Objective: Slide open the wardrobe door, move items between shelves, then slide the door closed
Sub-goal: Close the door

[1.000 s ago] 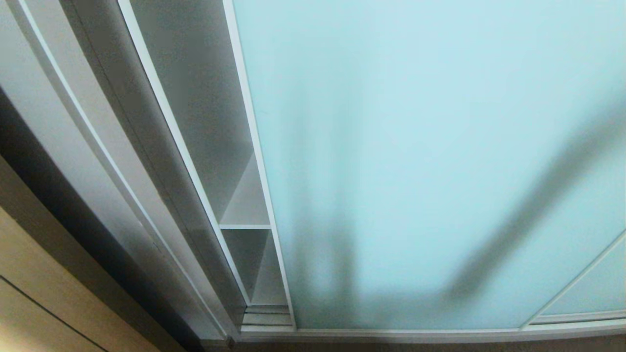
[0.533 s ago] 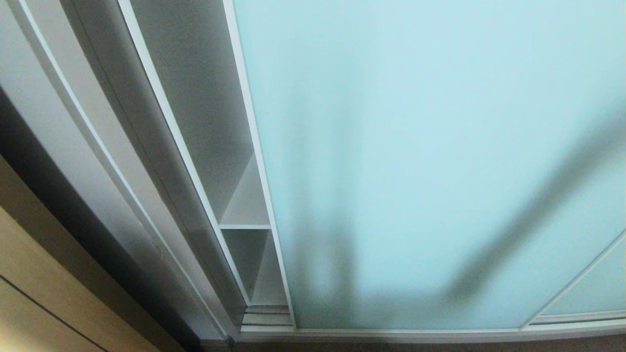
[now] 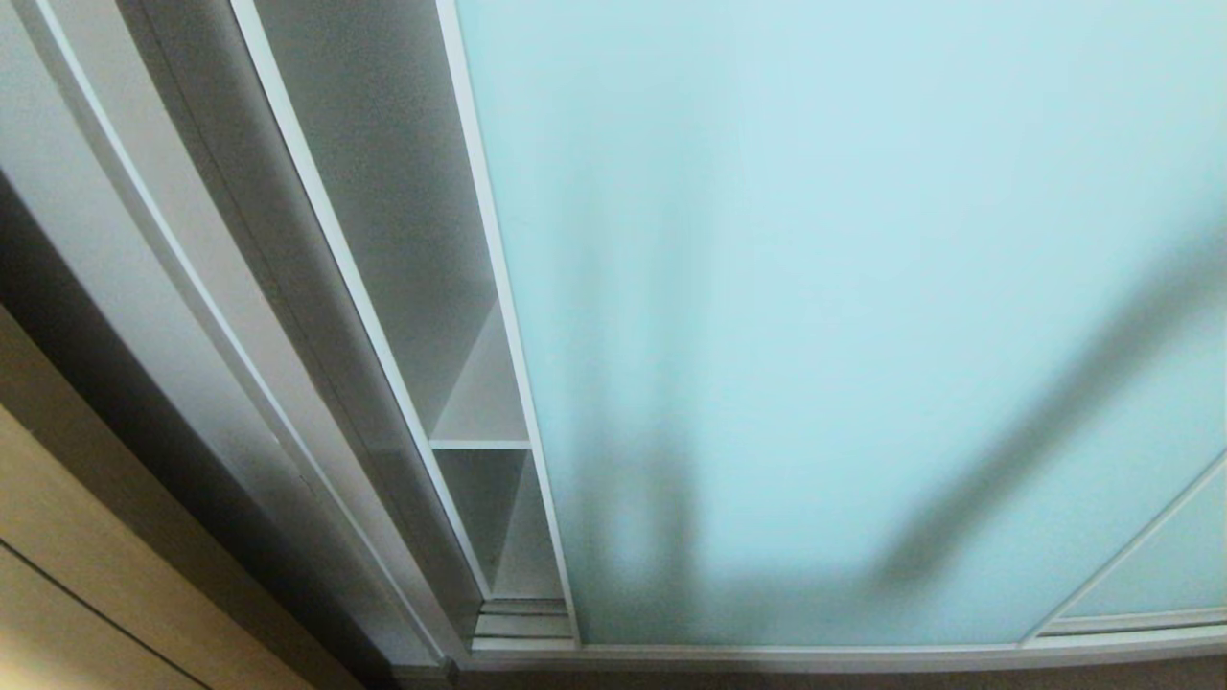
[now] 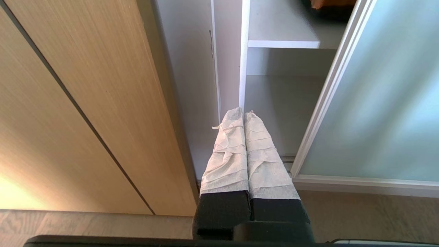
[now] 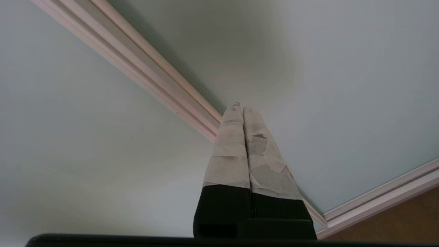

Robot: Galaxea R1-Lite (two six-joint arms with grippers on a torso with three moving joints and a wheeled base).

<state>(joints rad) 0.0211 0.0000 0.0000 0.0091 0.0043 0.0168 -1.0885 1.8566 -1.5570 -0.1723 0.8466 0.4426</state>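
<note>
The sliding wardrobe door (image 3: 815,287) of frosted aqua glass covers most of the wardrobe, leaving a narrow gap at its left edge. Through the gap show white shelves (image 3: 479,444). In the left wrist view a shelf (image 4: 284,44) carries a rust-brown and black sliver of an item (image 4: 331,4), mostly out of frame. My left gripper (image 4: 243,111) is shut and empty, low in front of the gap. My right gripper (image 5: 240,107) is shut and empty, tips close to the glass (image 5: 343,85) beside a pale frame strip (image 5: 154,72). Neither arm appears in the head view.
A wood-grain panel (image 4: 85,103) flanks the wardrobe on the left. The door's bottom track (image 3: 522,618) runs along the floor (image 4: 360,216). A second glass panel (image 3: 1160,565) overlaps at the lower right. Two arm shadows fall on the glass.
</note>
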